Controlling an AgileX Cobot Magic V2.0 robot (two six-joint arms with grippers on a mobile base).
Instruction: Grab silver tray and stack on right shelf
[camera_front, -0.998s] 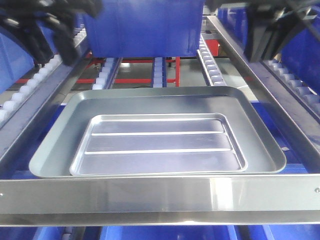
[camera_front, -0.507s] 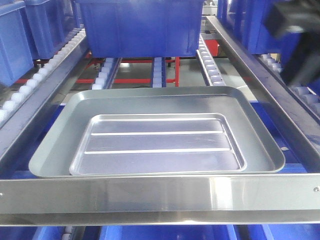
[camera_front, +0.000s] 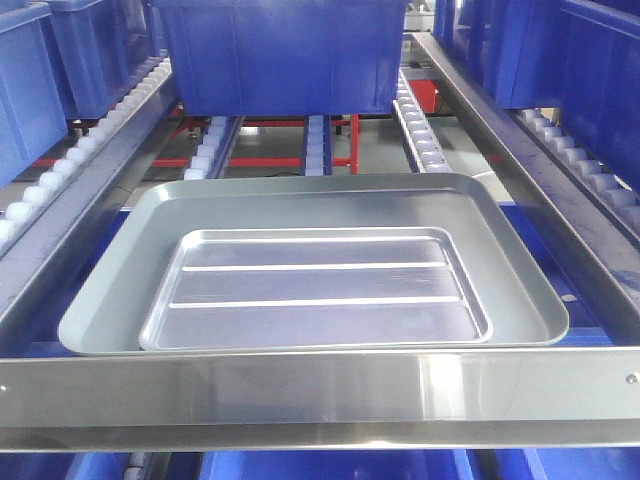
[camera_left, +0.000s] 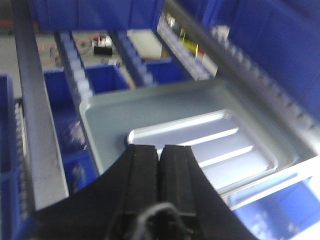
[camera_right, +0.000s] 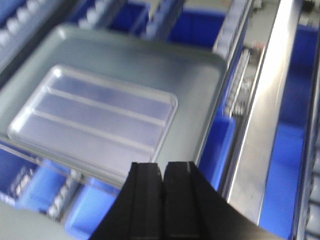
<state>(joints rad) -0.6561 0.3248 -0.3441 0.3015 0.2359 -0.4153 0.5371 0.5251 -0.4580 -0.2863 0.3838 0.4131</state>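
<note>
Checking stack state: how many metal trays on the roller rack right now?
2. The shiny ridged silver tray lies inside the wider dull grey tray, nearer its front edge; both sit behind the shelf's broad steel front bar. More could be hidden beneath.

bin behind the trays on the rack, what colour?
Solid blue, the bin behind the grey tray. Clearest in the front-facing view.
</note>
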